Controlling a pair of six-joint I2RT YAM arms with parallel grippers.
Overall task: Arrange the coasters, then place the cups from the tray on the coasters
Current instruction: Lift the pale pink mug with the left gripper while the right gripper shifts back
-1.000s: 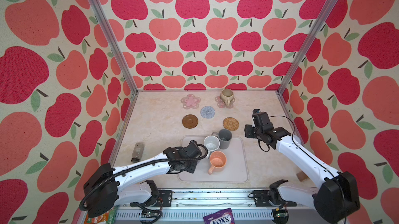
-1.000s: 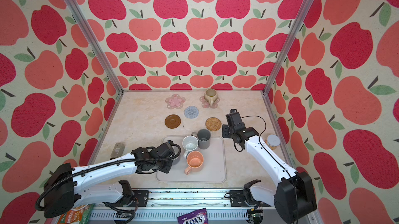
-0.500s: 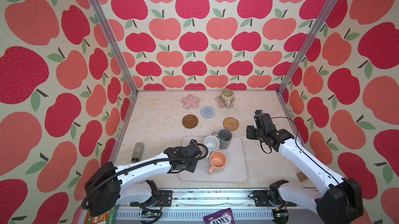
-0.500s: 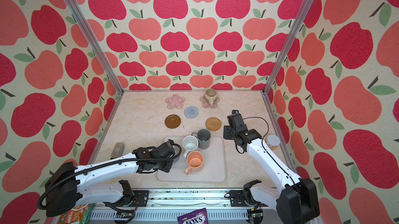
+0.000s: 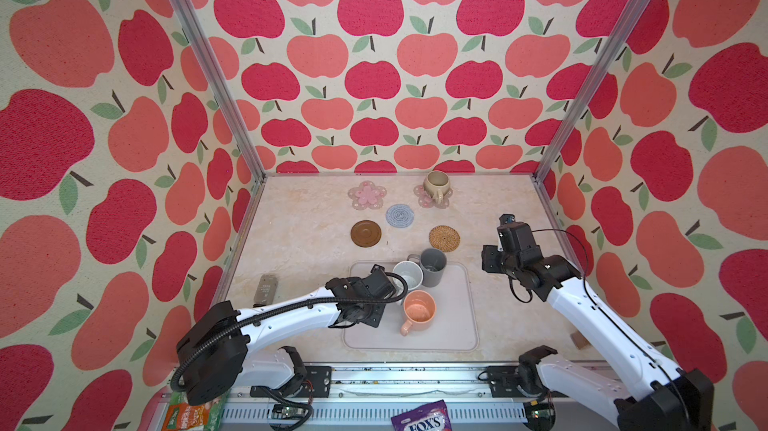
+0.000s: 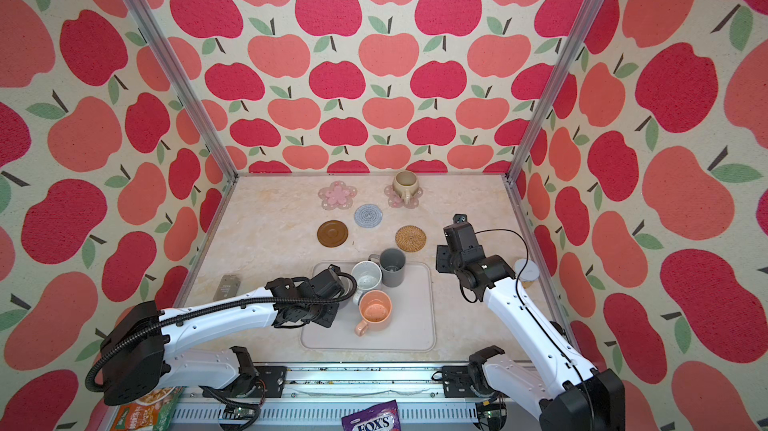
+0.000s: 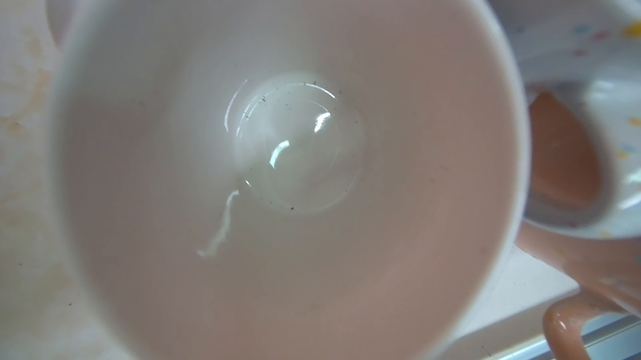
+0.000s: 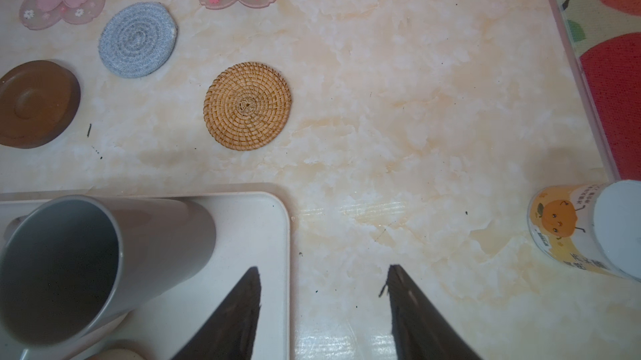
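Hanging over the far left of the tray (image 5: 457, 325), the left claw (image 5: 374, 292) looked straight down into a white-lined mug (image 7: 295, 153) standing mouth-up directly beneath it, apparently on the tray. Its fingers were out of sight, so whether they pinched the rim could not be told. The brown disc (image 5: 365, 233), the nearest bare coaster, lay just beyond the tray's far edge, on the left arm's side. The right claw (image 8: 322, 309) hung spread and empty just off the tray's far right corner, beside the grey mug (image 5: 433, 267). Mugs numbered five: four at the tray, counting the white mug (image 5: 408, 276) and peach mug (image 5: 419, 310), and a beige mug (image 5: 437, 184) on a flower coaster (image 5: 428, 201). Coasters numbered five, four bare: brown disc, rattan mat (image 5: 444, 237), blue-grey mat (image 5: 399, 216), second flower coaster (image 5: 367, 195).
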